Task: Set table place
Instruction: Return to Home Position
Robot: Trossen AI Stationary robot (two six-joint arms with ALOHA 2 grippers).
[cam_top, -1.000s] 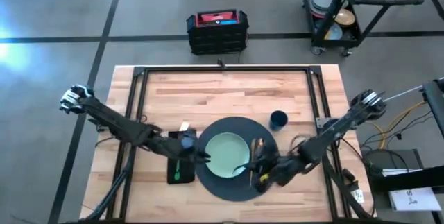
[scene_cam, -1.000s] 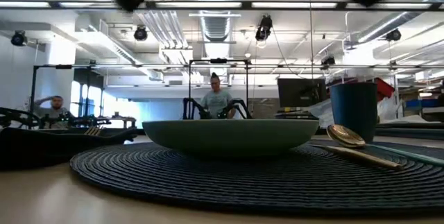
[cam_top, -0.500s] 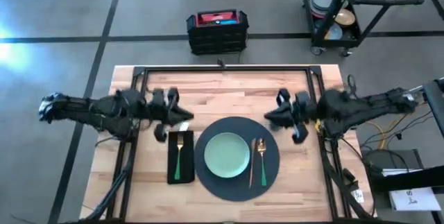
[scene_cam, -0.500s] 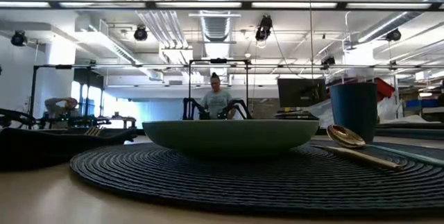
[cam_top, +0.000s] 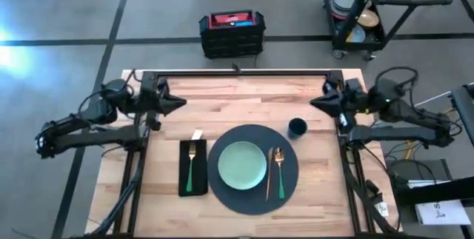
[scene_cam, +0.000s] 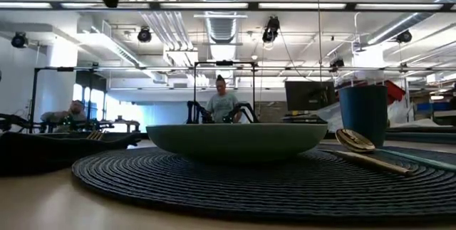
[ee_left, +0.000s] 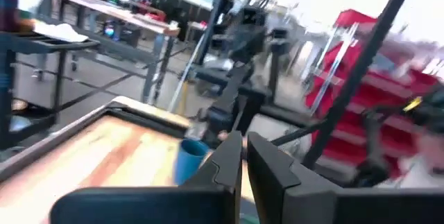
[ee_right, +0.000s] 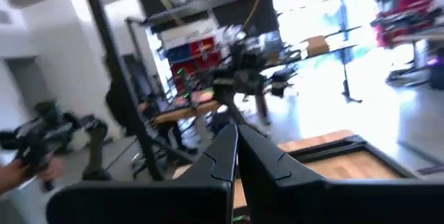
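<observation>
Ribbed woven placemat; plate looks matt.

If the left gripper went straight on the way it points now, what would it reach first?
Most likely the right gripper, which faces it across the table. The left gripper looks aimed past the blue cup, though height is unclear.

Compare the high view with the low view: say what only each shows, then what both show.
Only the high view: the left pincer and right pincer in full, apart over the table's far end, and the cart on the floor beyond. Only the low view: a person in the room behind. Both: the placemat, plate, cup and gold cutlery right of the plate.
</observation>
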